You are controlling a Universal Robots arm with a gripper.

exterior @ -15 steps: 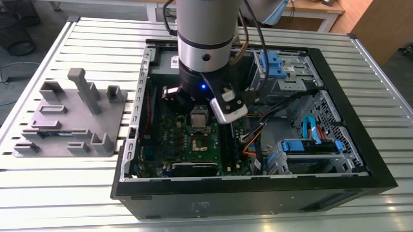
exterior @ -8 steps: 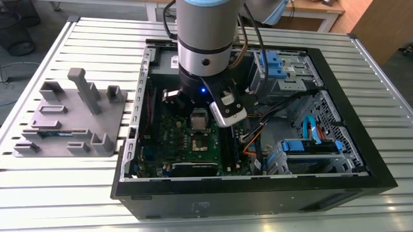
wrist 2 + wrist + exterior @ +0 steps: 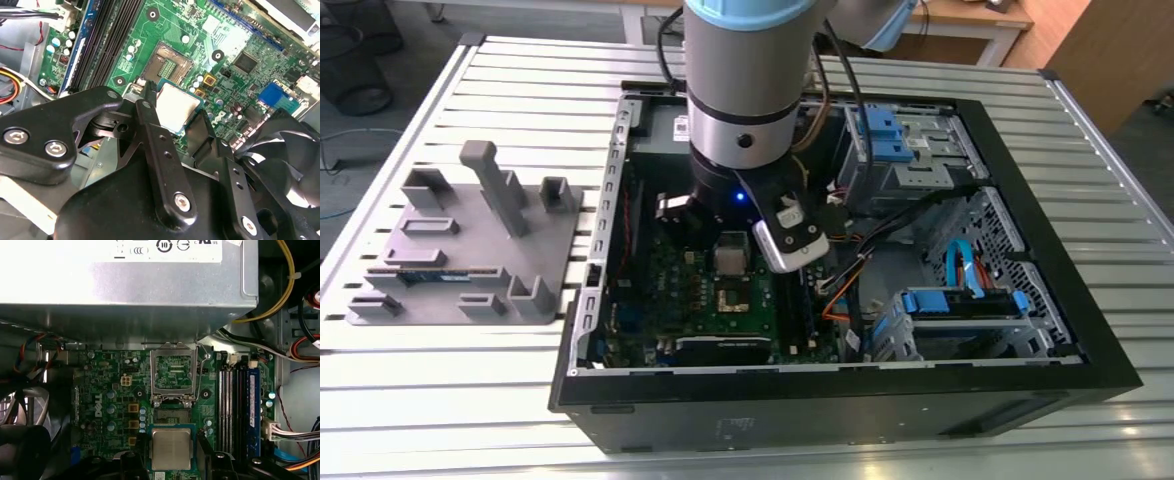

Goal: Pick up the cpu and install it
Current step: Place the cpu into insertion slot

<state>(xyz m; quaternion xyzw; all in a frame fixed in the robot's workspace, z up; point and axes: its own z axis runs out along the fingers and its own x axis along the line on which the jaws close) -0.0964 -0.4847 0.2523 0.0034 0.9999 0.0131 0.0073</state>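
On the exterior view's left, a grey holder tray (image 3: pixel 454 250) sits on the slatted counter (image 3: pixel 427 400). Centre frame, and the arm (image 3: pixel 744 90) is down inside the open computer case (image 3: pixel 1067 330). In both wrist views the fingers (image 3: pixel 149 122) are closed in on the cpu (image 3: pixel 176 106), pinching two opposite edges, silver top up. It hangs over the green board (image 3: pixel 100 390), just beside the open socket (image 3: pixel 172 416), not in it. Blue drive brackets (image 3: pixel 961 300) stand further right.
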